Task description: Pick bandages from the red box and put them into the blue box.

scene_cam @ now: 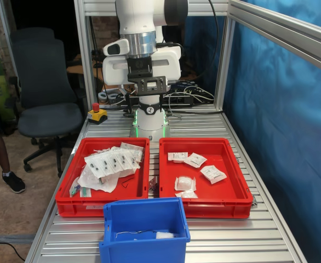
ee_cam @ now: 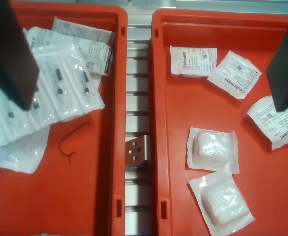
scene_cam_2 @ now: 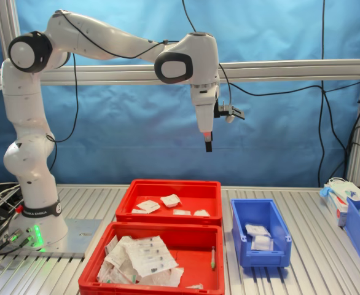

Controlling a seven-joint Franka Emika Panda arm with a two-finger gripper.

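Bandages (ee_cam: 213,149) in red box (ee_cam: 178,123), well below jaws spread wide, empty.

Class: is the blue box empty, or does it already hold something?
Not empty: the blue box holds white packets, seen in both exterior views.

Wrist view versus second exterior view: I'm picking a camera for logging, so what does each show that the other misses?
Only the wrist view: "Fuhrmann" print on the small white sealed bandage packets and a thin dark bent wire. Only the second exterior view: the deep blue plastic bin and the raised hand. Both: the shallow red plastic tray holding the packets.
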